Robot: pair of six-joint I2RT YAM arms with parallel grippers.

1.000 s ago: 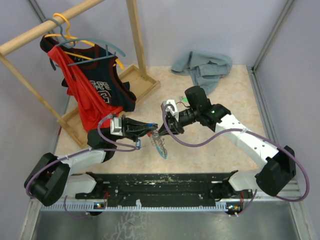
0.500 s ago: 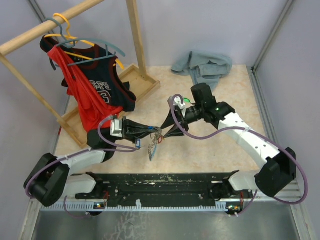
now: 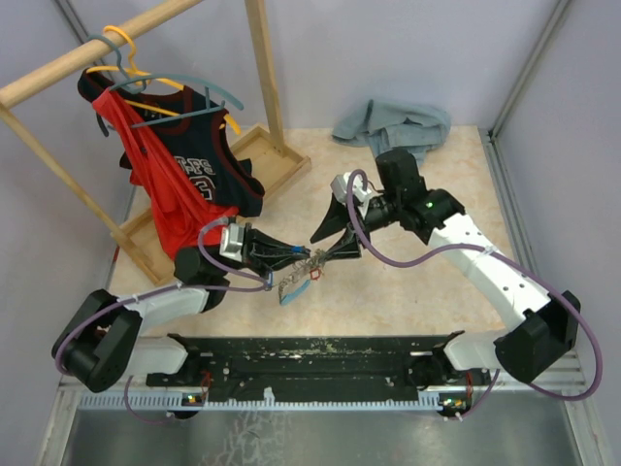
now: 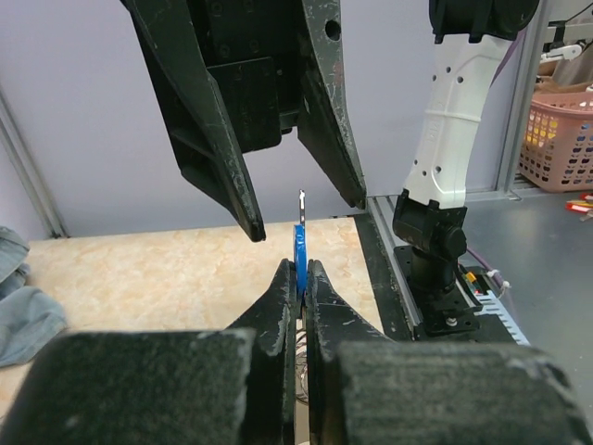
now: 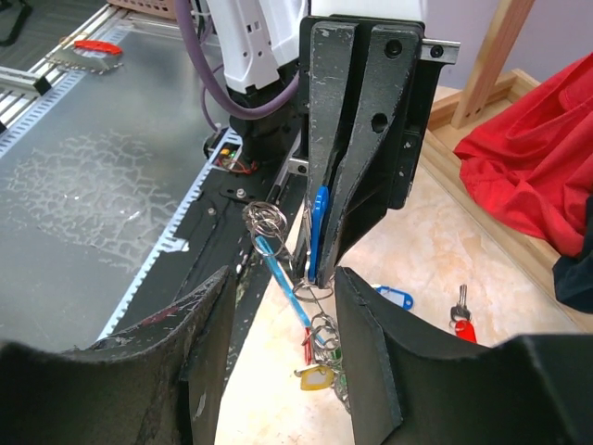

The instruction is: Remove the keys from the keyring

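My left gripper is shut on a blue plastic tag of the keys' bunch and holds it above the table. The keyring, with several small rings, a light blue strip, a red tag and a yellow tag, dangles below those fingers; it also shows in the top view. My right gripper is open, its fingers spread on either side of the left fingertips and not touching the bunch. In the right wrist view the right gripper frames the bunch. A loose blue tag and a loose red-headed key lie on the table.
A wooden clothes rack with red and dark jerseys stands at the back left, its base frame close to the grippers. A grey cloth lies at the back. A black rail runs along the near edge.
My right gripper has opened part way and drawn back up and to the right from the bunch. The left gripper has shifted slightly right, and the hanging bunch has swung.
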